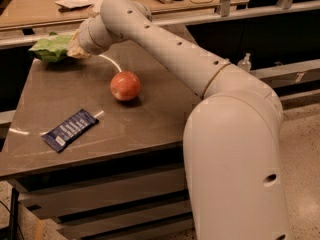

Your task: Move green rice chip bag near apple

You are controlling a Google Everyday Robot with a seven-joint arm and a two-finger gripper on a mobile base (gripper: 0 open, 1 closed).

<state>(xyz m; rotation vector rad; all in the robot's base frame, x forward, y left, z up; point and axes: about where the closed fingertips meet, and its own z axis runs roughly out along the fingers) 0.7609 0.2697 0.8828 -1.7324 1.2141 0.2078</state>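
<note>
The green rice chip bag (49, 47) is crinkly and bright green, at the table's far left corner. My gripper (74, 48) is at its right end and shut on it; one tan finger (76, 44) shows against the bag. The bag seems to hang just above the table top. The red-orange apple (125, 85) sits on the table about a hand's width nearer and to the right of the gripper. My white arm reaches over the table's right side and hides its far right part.
A flat dark-blue wrapper bar (69, 129) lies near the front left of the brown table (150, 129). A wooden bench with small items (45, 4) stands behind. A clear bottle (244, 62) stands to the right behind the arm.
</note>
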